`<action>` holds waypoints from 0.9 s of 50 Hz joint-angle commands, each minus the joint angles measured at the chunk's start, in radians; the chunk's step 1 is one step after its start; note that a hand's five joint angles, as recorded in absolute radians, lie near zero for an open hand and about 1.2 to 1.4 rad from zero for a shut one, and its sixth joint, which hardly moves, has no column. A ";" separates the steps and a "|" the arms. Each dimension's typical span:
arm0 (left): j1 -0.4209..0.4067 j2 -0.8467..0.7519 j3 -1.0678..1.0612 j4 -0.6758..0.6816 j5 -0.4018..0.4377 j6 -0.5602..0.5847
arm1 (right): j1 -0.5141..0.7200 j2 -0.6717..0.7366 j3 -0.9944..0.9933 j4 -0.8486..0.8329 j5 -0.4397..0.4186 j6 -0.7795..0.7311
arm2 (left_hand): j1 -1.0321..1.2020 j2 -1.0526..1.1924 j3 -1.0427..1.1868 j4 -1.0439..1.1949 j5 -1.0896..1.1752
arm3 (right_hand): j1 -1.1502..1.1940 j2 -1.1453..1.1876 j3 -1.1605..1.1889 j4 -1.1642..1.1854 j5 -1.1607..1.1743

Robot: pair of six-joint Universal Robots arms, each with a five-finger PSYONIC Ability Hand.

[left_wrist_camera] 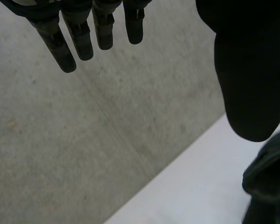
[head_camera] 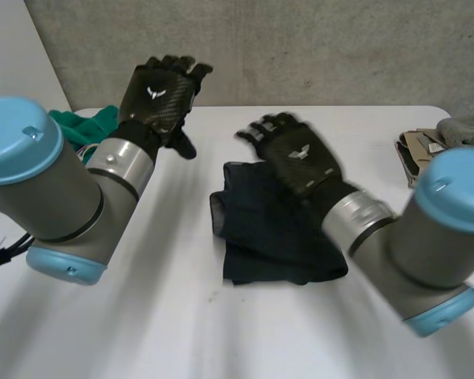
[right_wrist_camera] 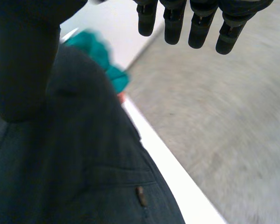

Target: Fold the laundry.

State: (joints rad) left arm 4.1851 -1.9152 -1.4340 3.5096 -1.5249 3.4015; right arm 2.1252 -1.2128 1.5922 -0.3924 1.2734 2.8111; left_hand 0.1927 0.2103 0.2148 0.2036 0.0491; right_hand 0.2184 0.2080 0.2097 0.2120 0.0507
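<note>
Left robot hand (head_camera: 159,93) and right robot hand (head_camera: 300,158) hang released; we judge the dark garment (head_camera: 261,237) soft, best pinched at corners.

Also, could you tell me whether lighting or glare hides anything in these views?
Head view: even light, no glare on the white table; the dark garment shows few folds. Right wrist view: a seam on it is visible. Left wrist view: the left hand is a near-black silhouette against the grey wall.
</note>
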 commanded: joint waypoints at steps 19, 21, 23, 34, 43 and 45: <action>-0.218 -0.375 0.259 -0.267 -0.211 -0.137 | -0.183 0.215 -0.245 0.448 -0.009 0.182 | 0.109 0.091 0.087 0.098 0.078 | -0.044 -0.033 -0.035 -0.037 -0.051; -0.218 -0.401 0.260 -0.290 -0.219 -0.133 | -0.183 0.262 -0.256 0.451 -0.003 0.136 | 0.109 0.091 0.087 0.098 0.078 | -0.044 -0.033 -0.035 -0.037 -0.051; -0.217 -0.439 0.264 -0.320 -0.224 -0.123 | -0.185 0.301 -0.264 0.451 0.003 0.073 | 0.103 0.085 0.081 0.092 0.072 | -0.044 -0.033 -0.035 -0.037 -0.051; -0.203 -0.426 0.273 -0.393 -0.212 -0.108 | -0.182 0.277 -0.271 0.454 0.148 -0.128 | 0.112 0.094 0.090 0.101 0.081 | -0.044 -0.033 -0.035 -0.037 -0.051; -0.175 -0.277 0.308 -0.388 -0.140 -0.110 | -0.166 0.086 -0.149 0.380 0.149 -0.134 | 0.091 0.074 0.069 0.080 0.060 | -0.044 -0.033 -0.035 -0.037 -0.051; -0.157 -0.237 0.314 -0.383 -0.074 -0.111 | -0.140 0.011 -0.073 0.330 0.150 -0.136 | 0.088 0.071 0.066 0.077 0.057 | -0.044 -0.033 -0.035 -0.037 -0.051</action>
State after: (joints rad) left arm 3.9976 -2.2486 -1.1402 3.1160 -1.7083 3.2926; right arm 1.9485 -1.0440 1.3748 0.0270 1.4269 2.6725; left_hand 0.2550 0.2506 0.2490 0.2530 0.0794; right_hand 0.1860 0.1829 0.2020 0.2119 0.0493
